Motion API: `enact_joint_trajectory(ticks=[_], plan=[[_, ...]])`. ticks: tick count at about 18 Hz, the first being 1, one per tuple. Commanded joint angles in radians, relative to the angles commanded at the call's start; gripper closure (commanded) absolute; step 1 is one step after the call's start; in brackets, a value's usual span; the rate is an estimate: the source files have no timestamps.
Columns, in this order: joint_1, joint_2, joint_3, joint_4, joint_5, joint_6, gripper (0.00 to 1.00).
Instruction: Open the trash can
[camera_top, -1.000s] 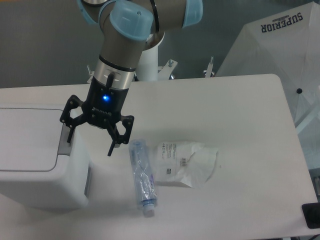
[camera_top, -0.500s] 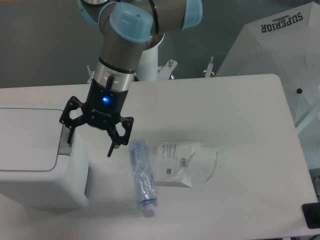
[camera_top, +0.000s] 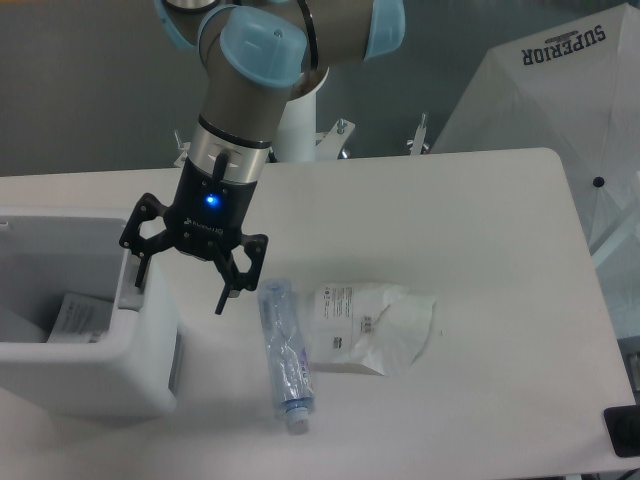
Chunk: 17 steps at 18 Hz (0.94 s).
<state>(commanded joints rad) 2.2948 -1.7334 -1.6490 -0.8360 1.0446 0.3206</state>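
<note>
Trash can (camera_top: 90, 375) at lower left of the frame stands open, interior exposed; gripper (camera_top: 180, 285) hangs spread-fingered and empty at its right rim.

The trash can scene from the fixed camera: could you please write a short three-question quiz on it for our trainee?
1. True or false: the large boxy white plastic trash can shows an open top with its inside visible.
2. Multiple choice: what lies nearest the clear plastic bottle on the white table? A) a red cup B) a crumpled white paper packet C) a metal spoon
3. Fill in: the black two-finger gripper has its fingers ____ and holds nothing.

Key
1. True; something pale and flat lies inside.
2. B; the packet lies just beside the bottle, on the side away from the can.
3. Spread apart; one finger is over the can's edge, the other over the table.
</note>
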Motion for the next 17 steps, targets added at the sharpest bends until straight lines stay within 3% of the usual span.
enact_joint_trajectory(ticks=[8,14,17], plan=[[0.032,0.008,0.089,-0.002,0.052,0.012,0.00],[0.094,0.006,0.114,-0.008,0.303,0.061,0.00],[0.129,0.003,0.115,-0.006,0.345,0.067,0.00]])
